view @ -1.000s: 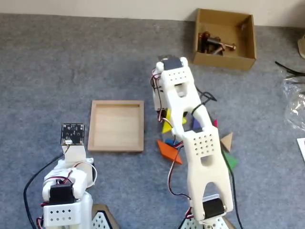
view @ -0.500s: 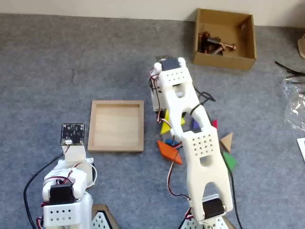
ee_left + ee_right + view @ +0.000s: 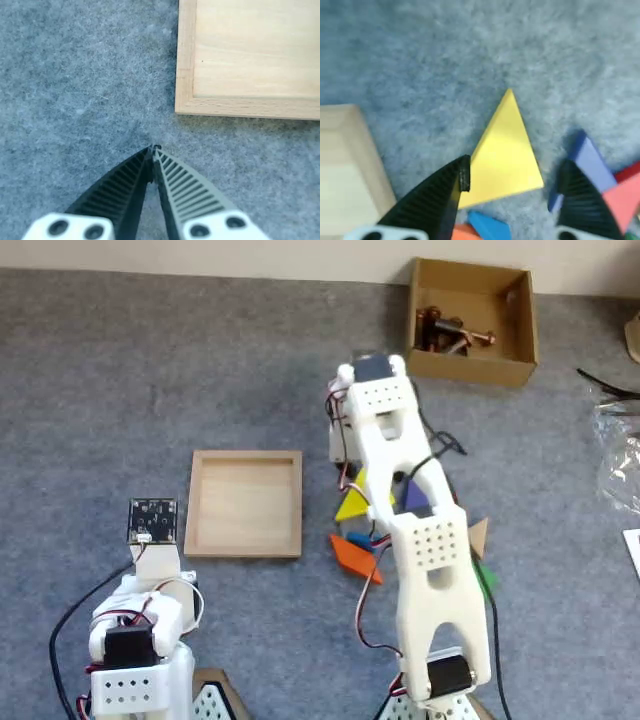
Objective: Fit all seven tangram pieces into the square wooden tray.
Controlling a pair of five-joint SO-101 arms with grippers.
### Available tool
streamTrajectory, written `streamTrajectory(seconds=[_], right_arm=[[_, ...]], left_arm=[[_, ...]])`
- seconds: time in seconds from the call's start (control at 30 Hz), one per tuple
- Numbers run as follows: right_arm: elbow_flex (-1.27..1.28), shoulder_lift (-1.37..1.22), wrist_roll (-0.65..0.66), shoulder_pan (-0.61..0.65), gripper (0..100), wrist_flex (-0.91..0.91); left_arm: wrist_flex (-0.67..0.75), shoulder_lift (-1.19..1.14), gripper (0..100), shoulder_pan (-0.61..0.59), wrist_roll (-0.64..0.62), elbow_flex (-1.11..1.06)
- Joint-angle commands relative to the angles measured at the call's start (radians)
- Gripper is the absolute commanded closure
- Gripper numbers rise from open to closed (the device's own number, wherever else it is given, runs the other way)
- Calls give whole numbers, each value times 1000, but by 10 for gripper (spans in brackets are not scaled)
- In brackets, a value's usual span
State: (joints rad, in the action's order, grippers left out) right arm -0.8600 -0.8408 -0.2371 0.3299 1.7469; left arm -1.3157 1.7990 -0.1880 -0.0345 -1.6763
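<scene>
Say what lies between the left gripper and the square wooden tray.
Only bare grey carpet separates the shut left gripper from the square wooden tray, as the left wrist view shows.

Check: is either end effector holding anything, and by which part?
Nothing held. Right end effector open over the yellow triangle; left end effector shut on nothing.

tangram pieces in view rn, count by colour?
yellow piece: 1
orange piece: 1
light blue piece: 1
dark blue piece: 1
red piece: 1
tan piece: 1
green piece: 1
Total: 7, none in the tray.
</scene>
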Motion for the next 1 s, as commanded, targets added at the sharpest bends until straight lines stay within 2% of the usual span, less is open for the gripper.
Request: streamTrajectory(seconds=[0.0,0.2,0.37,0.43,0.7,0.97], right_arm=[[73,156,-3,-4,688,15],[246,228,-44,-2,688,13],[275,231,-331,-2,688,7],[275,231,-407,5,688,5],[282,231,-405,79,688,-85],[278,229,-405,88,688,-93]], left_arm=[[-8,-7,995,-8,-3,-21],[-8,-7,995,-8,-3,-21],[-8,-7,995,-8,-3,-21],[-8,-7,995,-8,-3,-21],[-8,-7,995,-8,-3,-21],[-8,-7,995,-8,-3,-21]])
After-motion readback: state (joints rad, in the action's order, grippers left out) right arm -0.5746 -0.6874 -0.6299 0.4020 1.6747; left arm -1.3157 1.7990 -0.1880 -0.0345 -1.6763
